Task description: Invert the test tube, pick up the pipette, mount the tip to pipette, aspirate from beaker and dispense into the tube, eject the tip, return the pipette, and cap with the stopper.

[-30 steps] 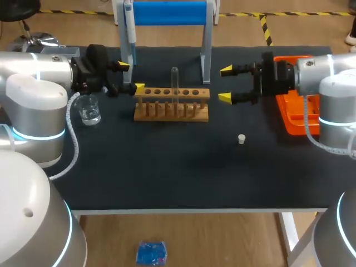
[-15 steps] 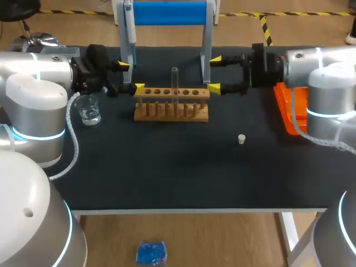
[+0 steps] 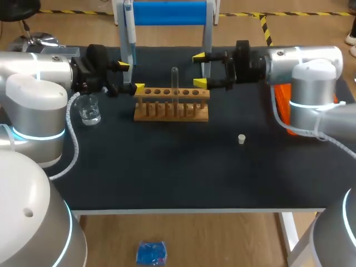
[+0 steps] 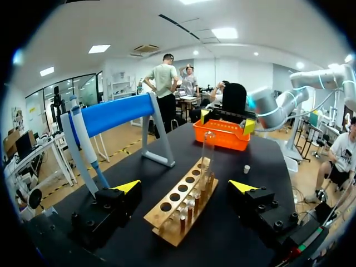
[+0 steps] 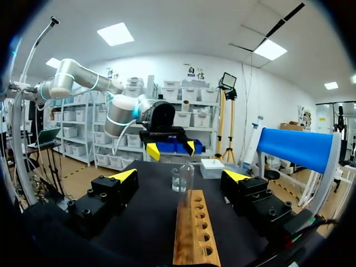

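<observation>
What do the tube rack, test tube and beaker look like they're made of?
The tube rack looks like bare wood, tan and matte. The test tube is see-through: glass or clear plastic. The beaker, likewise transparent, glass or plastic.

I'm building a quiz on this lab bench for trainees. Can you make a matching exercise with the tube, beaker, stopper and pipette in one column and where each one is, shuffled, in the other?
Things
1. tube
2. beaker
3. stopper
4. pipette

Places
a. hanging on the blue stand
b. upright in the rack
c. alone, in front and to the right of the rack
d. left of the rack

Pairs: 1-b, 2-d, 3-c, 4-a
</observation>
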Tool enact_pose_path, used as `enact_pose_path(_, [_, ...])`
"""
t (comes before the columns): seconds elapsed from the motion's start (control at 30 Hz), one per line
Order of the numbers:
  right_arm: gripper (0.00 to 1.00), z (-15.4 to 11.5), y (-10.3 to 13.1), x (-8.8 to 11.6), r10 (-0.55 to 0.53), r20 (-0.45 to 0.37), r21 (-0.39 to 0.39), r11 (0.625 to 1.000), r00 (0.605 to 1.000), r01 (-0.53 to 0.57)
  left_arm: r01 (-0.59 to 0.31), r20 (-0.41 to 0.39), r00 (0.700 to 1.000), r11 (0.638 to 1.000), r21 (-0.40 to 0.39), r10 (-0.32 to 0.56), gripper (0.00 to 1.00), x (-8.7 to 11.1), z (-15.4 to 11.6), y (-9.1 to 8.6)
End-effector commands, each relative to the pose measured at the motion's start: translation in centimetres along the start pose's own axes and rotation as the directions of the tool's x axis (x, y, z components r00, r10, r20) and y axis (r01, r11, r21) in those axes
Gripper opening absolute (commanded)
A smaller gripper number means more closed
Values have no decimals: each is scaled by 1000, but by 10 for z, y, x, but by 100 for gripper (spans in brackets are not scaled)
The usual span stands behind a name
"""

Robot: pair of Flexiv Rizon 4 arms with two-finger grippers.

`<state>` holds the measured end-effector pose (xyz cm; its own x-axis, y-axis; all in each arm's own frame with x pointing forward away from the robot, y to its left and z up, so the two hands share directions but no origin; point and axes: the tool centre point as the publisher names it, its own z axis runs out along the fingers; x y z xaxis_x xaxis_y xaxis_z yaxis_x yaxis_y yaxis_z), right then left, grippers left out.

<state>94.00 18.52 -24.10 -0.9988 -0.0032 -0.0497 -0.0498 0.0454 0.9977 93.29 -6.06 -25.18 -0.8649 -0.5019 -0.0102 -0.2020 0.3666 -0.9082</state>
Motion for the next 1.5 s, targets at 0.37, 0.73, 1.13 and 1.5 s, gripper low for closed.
enact_pose_path(0.37, [100, 33, -17, -13, 9, -105, -32, 999, 994, -13, -1, 3, 1000, 1000, 5, 1, 100, 0, 0, 1])
enact_pose_path(0.73, [100, 52, -29, -14, 36, -133, -37, 998, 990, -41, -1, 3, 1000, 1000, 5, 1, 100, 0, 0, 1])
enact_pose_path(1.13, [94, 63, -40, -15, 63, -133, -39, 997, 989, -69, -1, 3, 1000, 1000, 5, 1, 100, 0, 0, 1])
enact_pose_path(1.5, [62, 69, -43, -17, 70, -129, -36, 996, 989, -75, -1, 3, 1000, 1000, 5, 1, 100, 0, 0, 1])
